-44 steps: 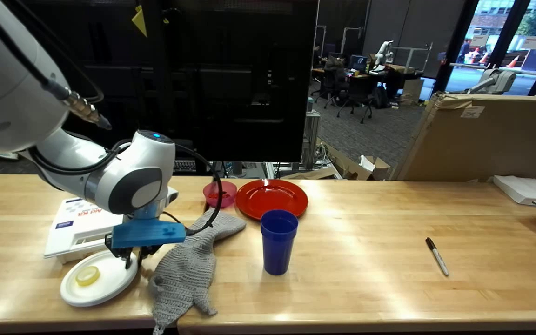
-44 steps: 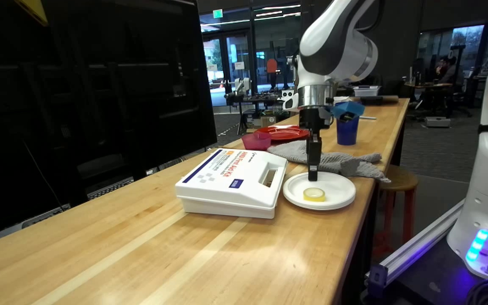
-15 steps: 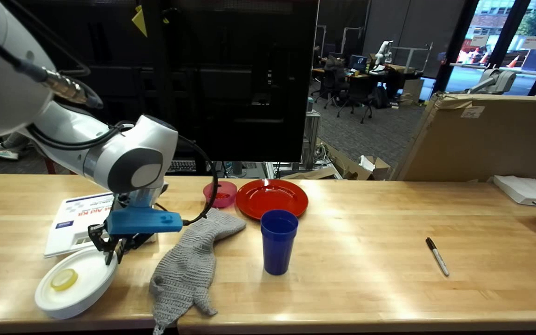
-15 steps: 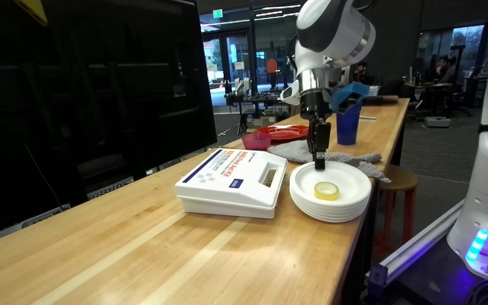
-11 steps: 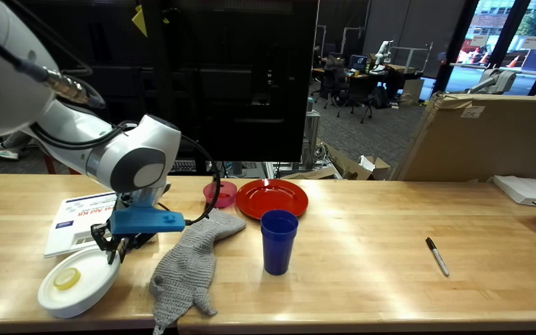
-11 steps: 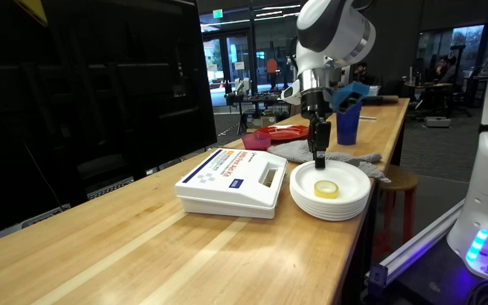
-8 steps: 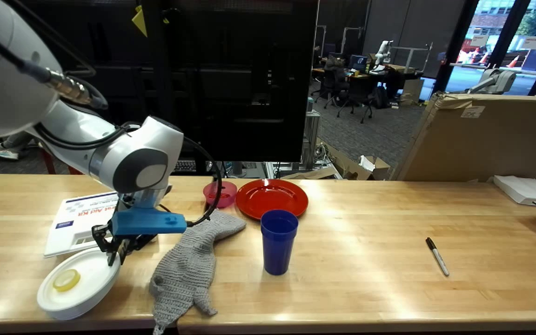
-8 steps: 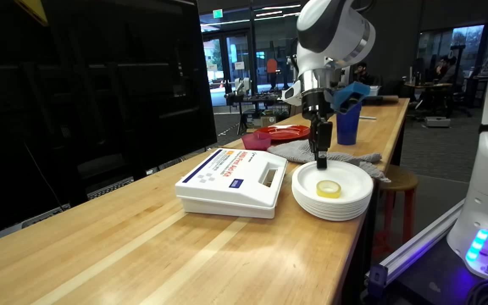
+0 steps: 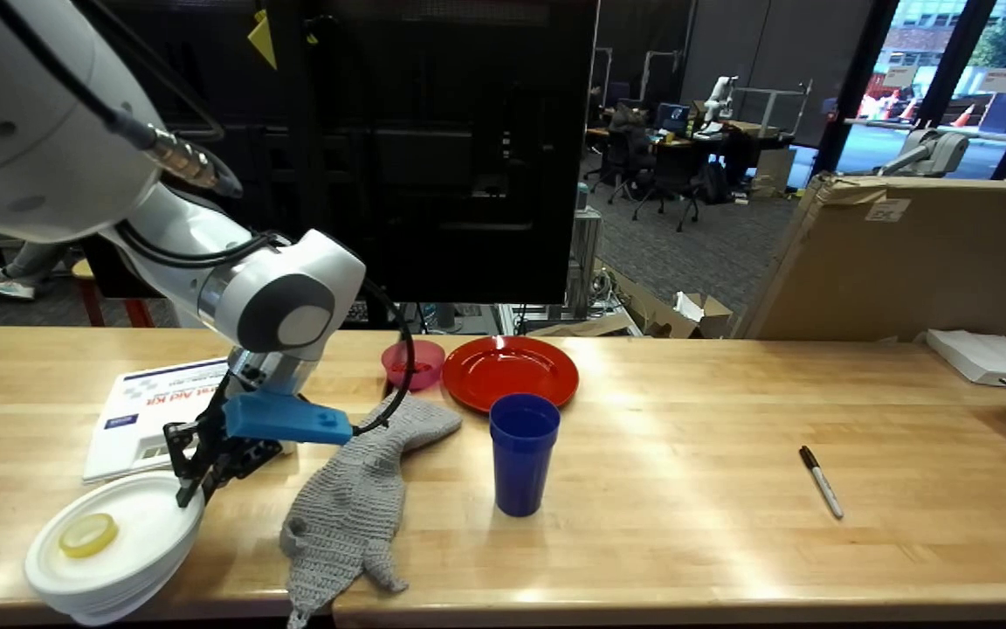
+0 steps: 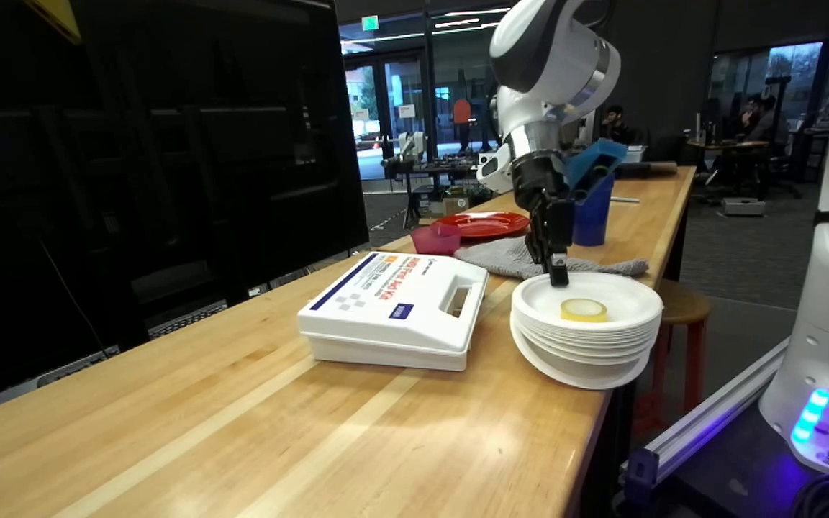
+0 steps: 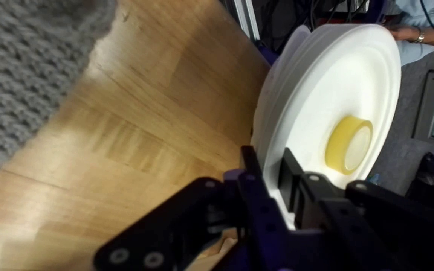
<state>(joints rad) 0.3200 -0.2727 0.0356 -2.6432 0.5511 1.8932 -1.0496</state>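
Note:
My gripper [image 11: 266, 158] is shut on the near rim of a stack of white plates [image 11: 322, 101], one finger inside the top plate and the other outside the stack. In both exterior views the gripper [image 9: 190, 494] leans over this edge. Raised and slightly tilted, the stack [image 10: 580, 345] has its lowest plate sagging away from the others. A yellow tape roll [image 11: 347, 145] lies on the top plate; this roll [image 10: 583, 311] touches neither finger. Part of the rim is hidden behind the fingers in the wrist view.
A white first aid kit [image 10: 393, 309] lies beside the stack. A grey knitted cloth [image 9: 354, 507], blue cup [image 9: 522, 454], red plate [image 9: 510, 371], pink bowl [image 9: 414, 362] and marker [image 9: 820, 480] are on the wooden table. A stool [image 10: 684, 302] stands past the table edge.
The plates have come up off the table and moved with my gripper toward its front edge, away from the grey cloth. The wrist has tilted more, and the bottom plate now droops.

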